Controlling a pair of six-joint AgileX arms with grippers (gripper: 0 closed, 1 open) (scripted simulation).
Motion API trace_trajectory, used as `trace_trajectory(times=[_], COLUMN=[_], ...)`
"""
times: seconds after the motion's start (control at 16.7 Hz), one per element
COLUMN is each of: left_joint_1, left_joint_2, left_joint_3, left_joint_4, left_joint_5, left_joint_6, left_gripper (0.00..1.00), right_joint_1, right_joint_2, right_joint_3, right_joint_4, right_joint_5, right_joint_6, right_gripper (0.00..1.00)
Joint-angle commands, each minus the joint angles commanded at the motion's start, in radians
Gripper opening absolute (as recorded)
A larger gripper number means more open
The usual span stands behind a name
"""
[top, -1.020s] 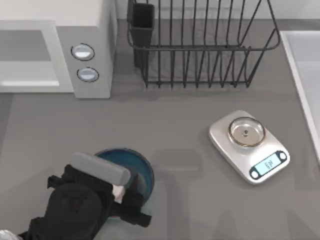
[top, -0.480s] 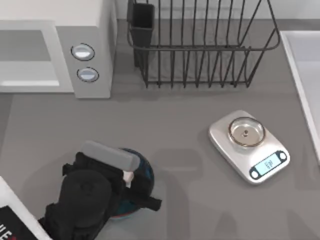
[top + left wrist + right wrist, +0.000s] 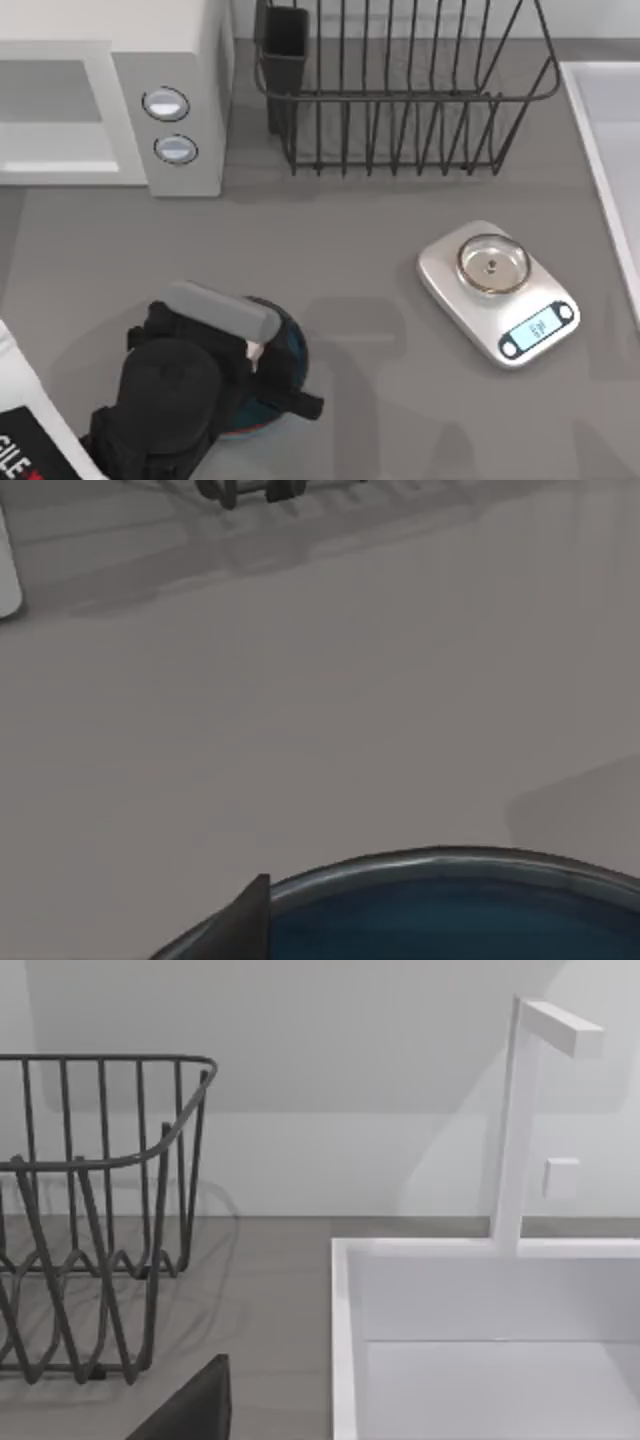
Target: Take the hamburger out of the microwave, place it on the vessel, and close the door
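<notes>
The hamburger (image 3: pixel 251 351) shows as a small cream lump between the left gripper's (image 3: pixel 255 352) fingers, over the blue inside of the bowl (image 3: pixel 293 345). The fingers appear clamped on it, though the arm's dark body hides most of the grasp. The bowl sits on the grey desk (image 3: pixel 380 390) directly under the fingers, with only its right edge clear of the arm in the top view. In the left wrist view its dark rim (image 3: pixel 450 860) and blue inside curve just beyond one dark fingertip (image 3: pixel 245 920).

Far beyond the fingers, at the desk's back left, stands the white microwave (image 3: pixel 190 60), its grey cavity open and two round silver-blue knobs (image 3: pixel 166 104) on its side panel. A white panel with black and red lettering (image 3: pixel 25 440) lies at the lower left corner, just beside the arm; it cannot be told whether this is the door.

To the right of the fingers, well apart, rests a silver kitchen scale (image 3: pixel 498 293) with a lit display. A dark wire dish rack (image 3: pixel 400 90) stands at the back. A white sink (image 3: pixel 480 1350) with a faucet (image 3: pixel 520 1110) appears in the right wrist view, with one dark fingertip (image 3: pixel 195 1405) of the right gripper at the edge; whether those fingers are apart or together cannot be told.
</notes>
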Motion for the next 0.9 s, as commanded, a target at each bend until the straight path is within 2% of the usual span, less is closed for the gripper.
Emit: trace_trajectory(times=[0.72,0.9], left_joint_1=[0.000,0.000], left_joint_2=[0.000,0.000], left_joint_3=[0.000,0.000], left_joint_4=[0.000,0.000], left_joint_5=[0.000,0.000], left_joint_6=[0.000,0.000], left_gripper=[0.98,1.00], right_joint_1=[0.000,0.000], right_joint_2=[0.000,0.000], right_joint_3=[0.000,0.000], right_joint_4=[0.000,0.000], right_joint_5=[0.000,0.000], right_joint_6=[0.000,0.000], right_gripper=[1.00,1.00])
